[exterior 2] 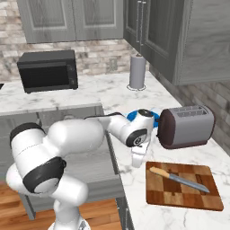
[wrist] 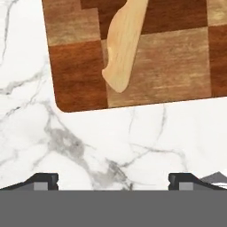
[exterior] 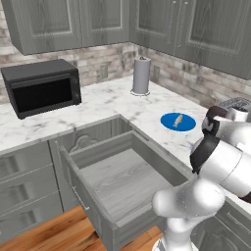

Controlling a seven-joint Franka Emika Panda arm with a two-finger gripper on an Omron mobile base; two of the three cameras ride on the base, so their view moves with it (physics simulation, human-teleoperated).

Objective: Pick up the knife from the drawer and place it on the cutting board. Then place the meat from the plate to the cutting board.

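Behind me on the plate [exterior: 178,121] lies the meat [exterior: 178,119]; my gripper [wrist: 113,179] (jaws wide, empty) faces the knife [exterior 2: 179,179] instead.

**Three cameras watching one kitchen corner**

The left base view is looking from behind the arm, down over the open drawer [exterior: 125,184] toward the plate [exterior: 178,121]. The right base view is facing the same counter [exterior 2: 112,92], sharing the microwave [exterior 2: 48,70]. The hand view is hanging close above the cutting board [wrist: 133,53].
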